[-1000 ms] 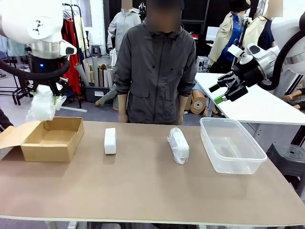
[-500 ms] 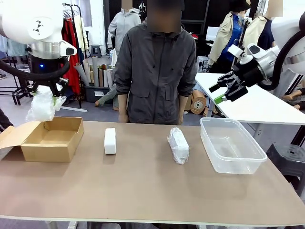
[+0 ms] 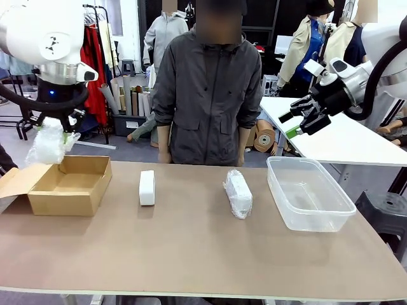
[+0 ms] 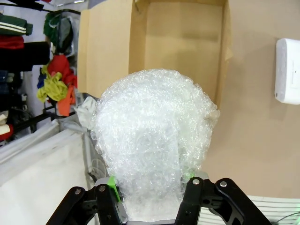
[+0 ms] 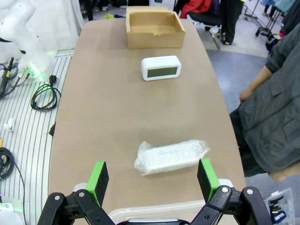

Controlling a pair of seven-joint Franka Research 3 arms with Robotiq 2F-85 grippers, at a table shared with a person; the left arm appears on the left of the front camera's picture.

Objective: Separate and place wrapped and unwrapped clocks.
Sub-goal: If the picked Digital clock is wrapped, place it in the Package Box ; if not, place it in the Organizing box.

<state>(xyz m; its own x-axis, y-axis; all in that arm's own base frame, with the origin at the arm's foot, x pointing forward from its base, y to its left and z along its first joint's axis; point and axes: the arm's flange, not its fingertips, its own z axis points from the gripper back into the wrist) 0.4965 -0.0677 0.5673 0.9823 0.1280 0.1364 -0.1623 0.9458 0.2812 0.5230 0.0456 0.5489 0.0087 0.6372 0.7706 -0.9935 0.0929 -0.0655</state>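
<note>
My left gripper is shut on a wrapped clock, a white block in bubbly clear plastic, held in the air just above and left of the open cardboard box. In the left wrist view the wrapped clock bulges up between the fingers of the left gripper, with the box beyond it. The unwrapped clock lies on the table right of the box. A second wrapped clock lies at the middle. My right gripper hangs open, high above the clear tub.
A person in a grey jacket stands at the far edge, arms down. In the right wrist view, under the right gripper, I see the wrapped clock, the unwrapped clock, the box and the tub's rim.
My left gripper has drifted a little to the left with the wrapped clock. The right arm has not moved.
</note>
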